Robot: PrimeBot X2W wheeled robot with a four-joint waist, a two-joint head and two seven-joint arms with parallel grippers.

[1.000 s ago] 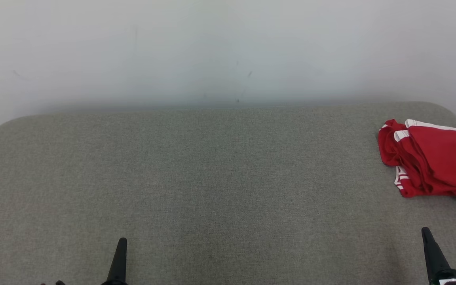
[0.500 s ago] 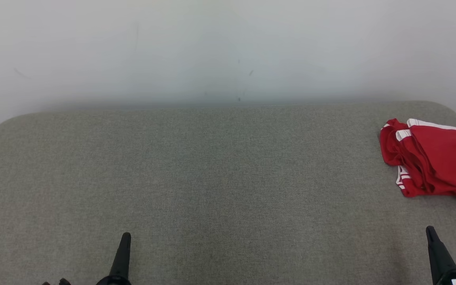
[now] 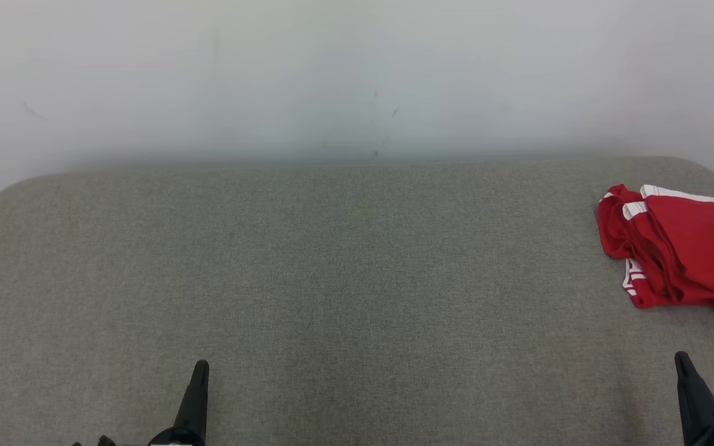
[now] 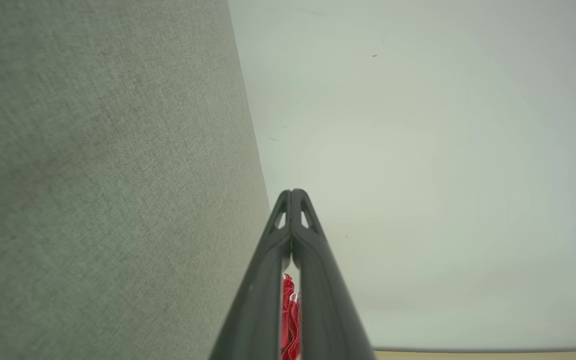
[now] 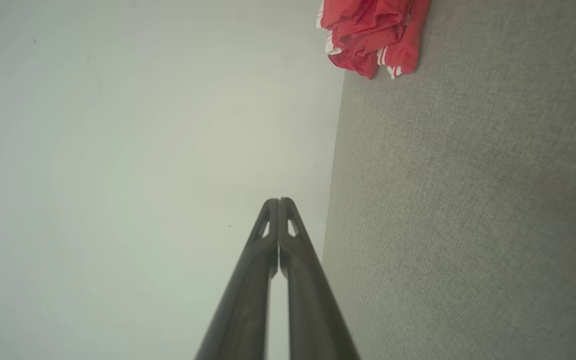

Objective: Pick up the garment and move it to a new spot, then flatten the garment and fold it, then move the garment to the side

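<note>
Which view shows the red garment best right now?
Head view: the red garment lies nearly whole at the grey surface's far right, right edge cropped. Right wrist view catches part at its top edge; left wrist view, a red sliver between the left gripper's fingers.

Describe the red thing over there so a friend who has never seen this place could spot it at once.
Start from the wide grey fabric surface that runs up to the white wall. Follow it to its far right end, near the rounded corner, where the garment lies in a loosely folded bundle. It is the one bright red thing there, trimmed with white stripes.
</note>
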